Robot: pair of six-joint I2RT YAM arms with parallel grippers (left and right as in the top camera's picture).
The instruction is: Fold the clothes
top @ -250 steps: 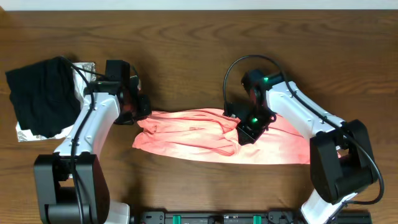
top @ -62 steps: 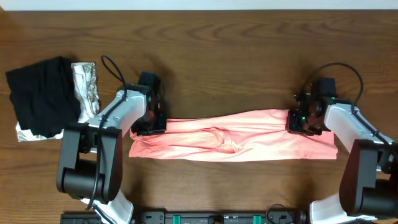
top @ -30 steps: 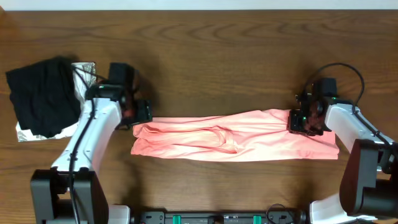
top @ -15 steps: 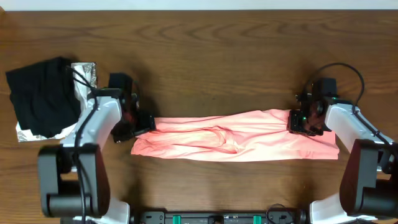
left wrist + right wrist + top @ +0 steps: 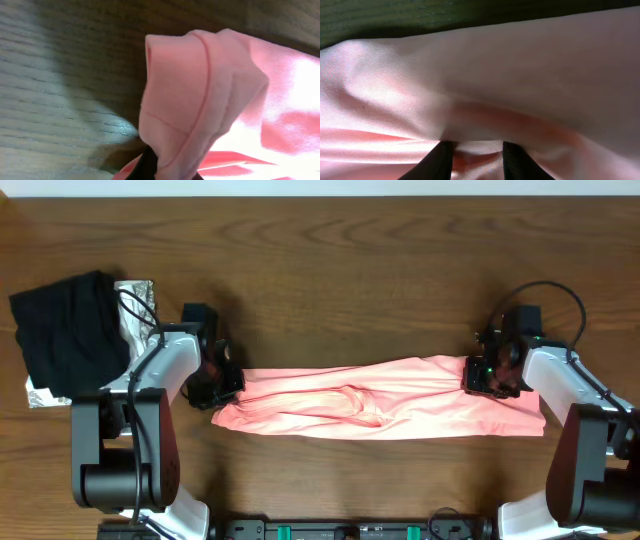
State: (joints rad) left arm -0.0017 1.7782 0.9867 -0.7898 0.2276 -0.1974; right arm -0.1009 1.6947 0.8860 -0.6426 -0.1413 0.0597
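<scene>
The clothes (image 5: 380, 402), a salmon-pink T-shirt, lie in a long crumpled band across the table's front half. My left gripper (image 5: 228, 380) sits at the band's left end and is shut on a bunched hem. In the left wrist view pink fabric (image 5: 200, 90) wraps over one dark fingertip (image 5: 149, 166). At the band's upper right end, my right gripper (image 5: 480, 377) is part open over a fold. The right wrist view is filled with pink cloth (image 5: 495, 75), and some of it sits between the two dark fingers (image 5: 437, 162) of the gripper (image 5: 477, 161). No lettering shows.
A black folded garment (image 5: 65, 330) lies at the far left on a silvery-white cloth (image 5: 135, 305), close behind the left arm. The brown wooden table (image 5: 350, 270) stretches behind the shirt.
My left gripper came down from just behind the shirt's left end onto that end and shut on the fabric. The right gripper moved right and came down onto the shirt's right end.
</scene>
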